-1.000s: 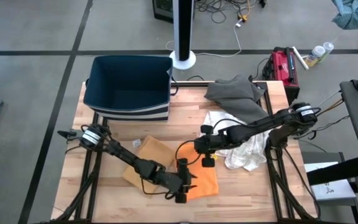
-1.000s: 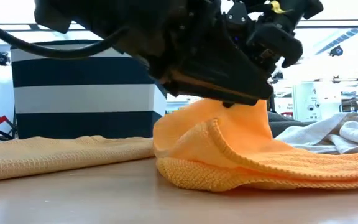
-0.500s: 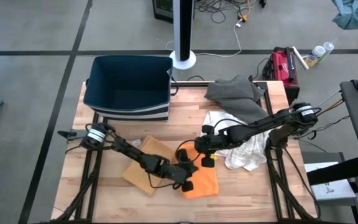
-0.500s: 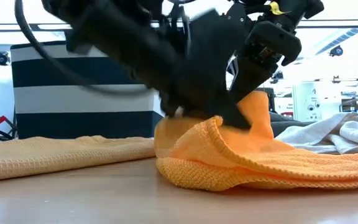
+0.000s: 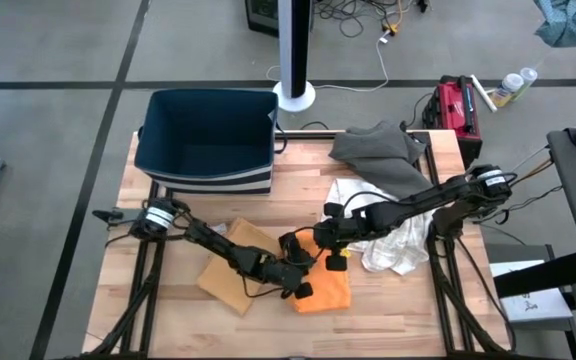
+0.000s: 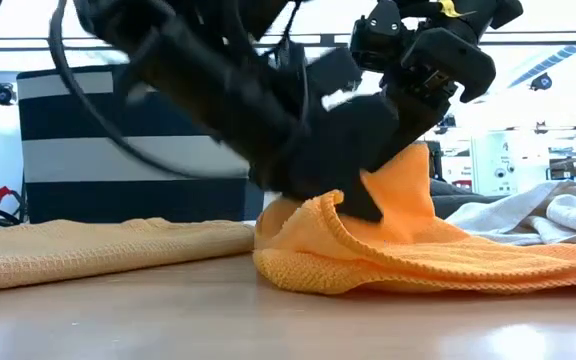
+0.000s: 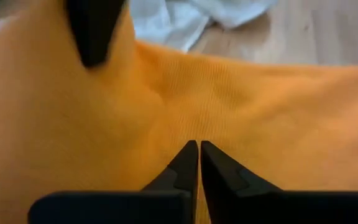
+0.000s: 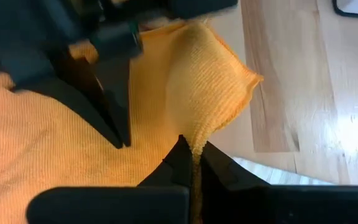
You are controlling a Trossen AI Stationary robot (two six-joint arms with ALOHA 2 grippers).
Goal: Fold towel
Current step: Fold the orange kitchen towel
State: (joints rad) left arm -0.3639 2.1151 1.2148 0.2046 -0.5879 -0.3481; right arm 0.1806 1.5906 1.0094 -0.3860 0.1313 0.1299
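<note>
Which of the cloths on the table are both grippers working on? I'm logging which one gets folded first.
The bright orange towel at the table's front middle. The tan waffle cloth, white cloth and grey cloth lie untouched.

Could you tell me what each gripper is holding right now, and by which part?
Only the right gripper holds the orange towel. The right gripper has its jaws shut on a raised corner edge; the left gripper holds nothing.
</note>
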